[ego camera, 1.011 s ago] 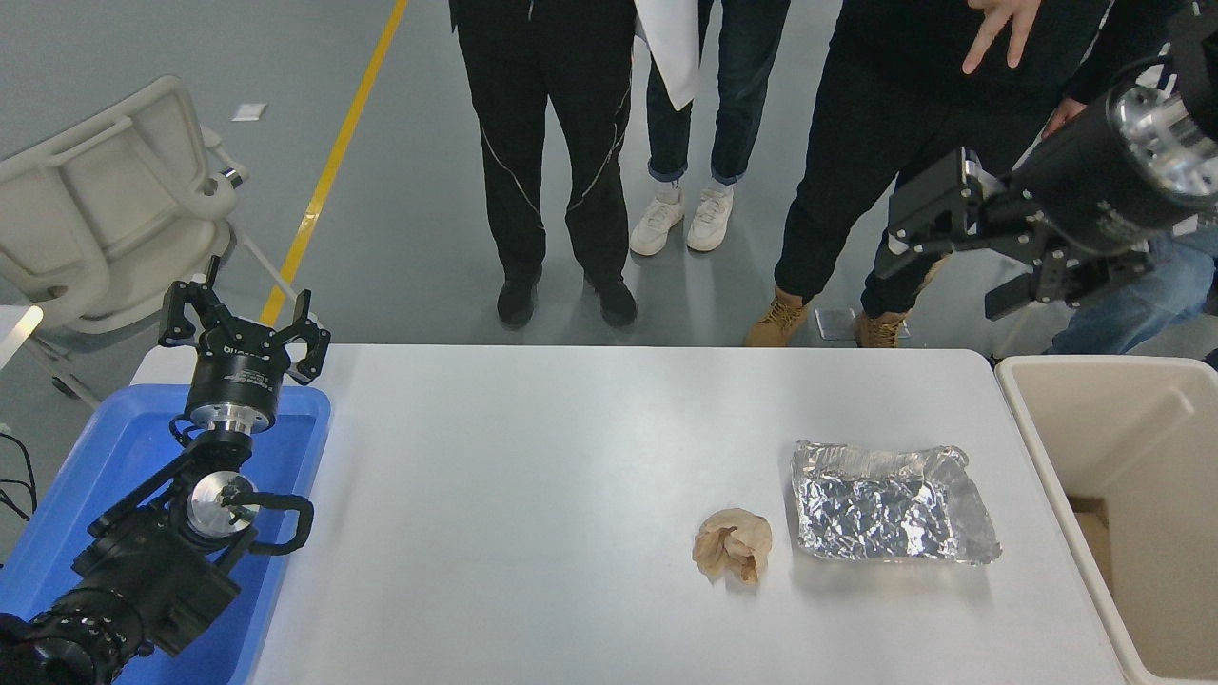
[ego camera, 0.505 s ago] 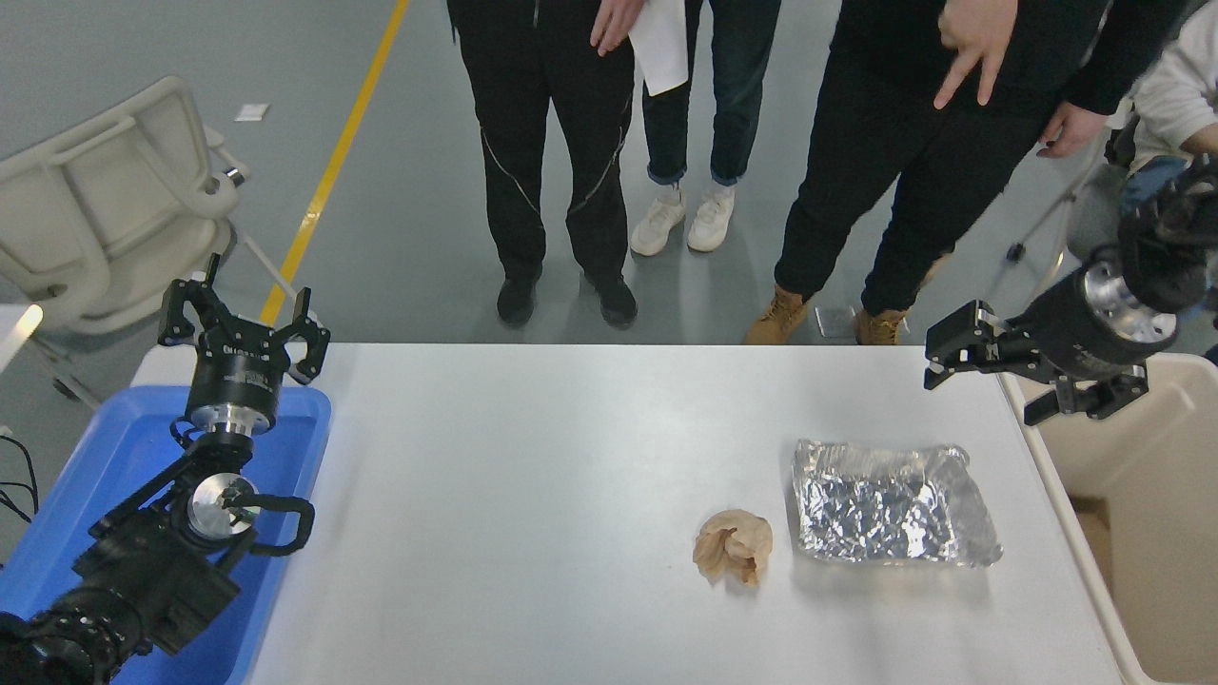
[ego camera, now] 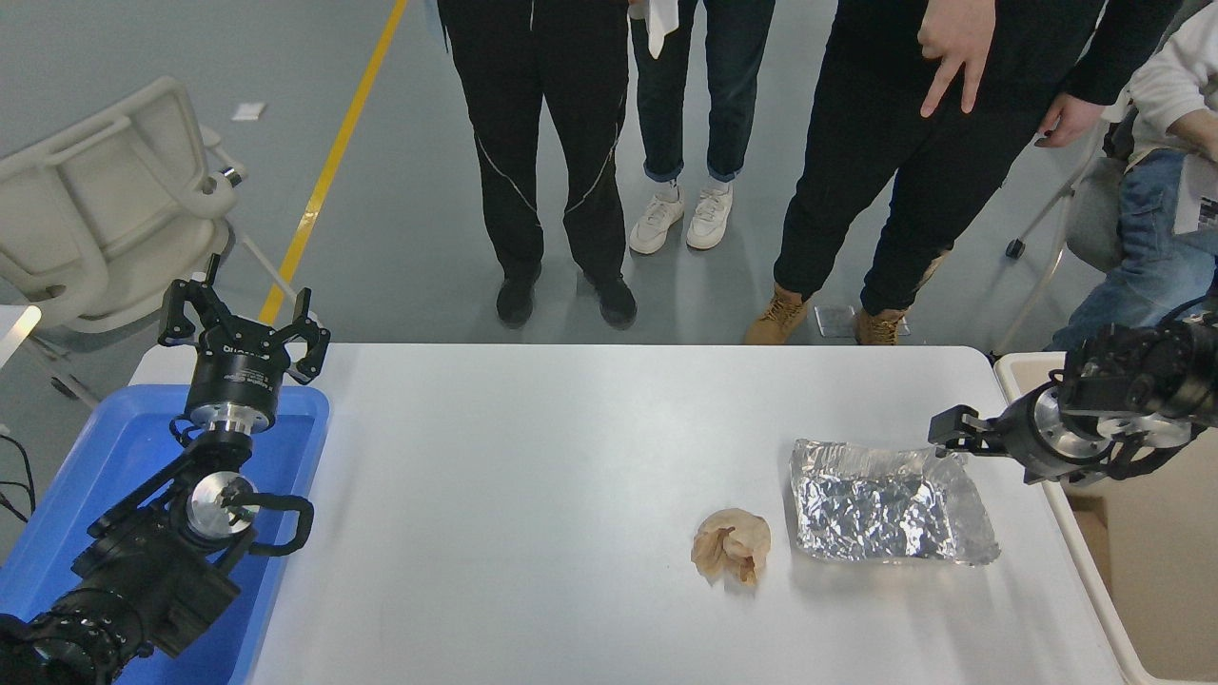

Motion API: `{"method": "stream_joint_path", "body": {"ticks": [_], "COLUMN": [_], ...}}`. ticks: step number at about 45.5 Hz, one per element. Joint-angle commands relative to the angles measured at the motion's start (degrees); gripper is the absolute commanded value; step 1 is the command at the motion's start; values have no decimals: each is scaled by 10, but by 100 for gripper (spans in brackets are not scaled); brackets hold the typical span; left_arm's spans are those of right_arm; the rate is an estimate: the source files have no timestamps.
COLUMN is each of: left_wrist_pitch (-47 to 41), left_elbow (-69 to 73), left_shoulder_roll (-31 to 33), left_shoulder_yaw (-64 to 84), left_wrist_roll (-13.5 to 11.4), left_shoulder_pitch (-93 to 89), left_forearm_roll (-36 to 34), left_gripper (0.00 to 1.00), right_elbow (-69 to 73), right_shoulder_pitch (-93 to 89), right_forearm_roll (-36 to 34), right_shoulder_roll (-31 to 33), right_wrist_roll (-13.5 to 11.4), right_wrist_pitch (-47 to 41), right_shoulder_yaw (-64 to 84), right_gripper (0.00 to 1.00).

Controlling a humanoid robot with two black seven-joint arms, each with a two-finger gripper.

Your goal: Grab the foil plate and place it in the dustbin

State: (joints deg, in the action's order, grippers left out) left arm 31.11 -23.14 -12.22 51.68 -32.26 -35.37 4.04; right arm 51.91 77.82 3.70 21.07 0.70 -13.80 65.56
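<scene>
The foil plate (ego camera: 885,504) lies flat on the white table (ego camera: 533,495) at the right, shiny and crinkled, with nothing on it. My right gripper (ego camera: 953,433) comes in low from the right edge and hovers just over the plate's far right corner; it is seen edge-on. The dustbin (ego camera: 1156,561), a large beige bin, stands against the table's right end, right beside the plate. My left gripper (ego camera: 245,328) is parked open and level, pointing to the far side, over the blue tray at the lower left.
A crumpled tan paper ball (ego camera: 731,544) lies just left of the foil plate. A blue tray (ego camera: 114,447) sits at the table's left end. Several people stand at the far side; one sits at the right (ego camera: 1156,190). A white chair (ego camera: 105,200) stands at the left.
My right arm has swung down from high at the upper right to table level, ending by the foil plate's far right corner. The left arm, plate and paper ball have not moved.
</scene>
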Motion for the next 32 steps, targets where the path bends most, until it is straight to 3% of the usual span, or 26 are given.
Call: {"method": "stream_joint_path", "body": {"ticks": [1,23,28,32], "left_wrist_pitch": [0,0,0,0], "left_elbow": [0,0,-1,-1], "left_shoulder_roll": [0,0,0,0], "left_shoulder_yaw": [0,0,0,0], "left_wrist_roll": [0,0,0,0], "left_shoulder_pitch": [0,0,0,0], "left_forearm_roll": [0,0,0,0], "left_gripper": [99,99,99,99], "right_elbow": [-65,-147,-147,-147], "right_shoulder_pitch": [-88,-175,-183,-184], "right_forearm_roll": [2,17,17,18], "right_shoulder_roll": [-10,-28,-28,-28], "right_wrist_roll": [2,5,5,5], "right_wrist_pitch": [28,76,79,80], "right_shoulder_yaw": [-33,-53,-54,-55], "right_gripper": [100,98,80,52]}}
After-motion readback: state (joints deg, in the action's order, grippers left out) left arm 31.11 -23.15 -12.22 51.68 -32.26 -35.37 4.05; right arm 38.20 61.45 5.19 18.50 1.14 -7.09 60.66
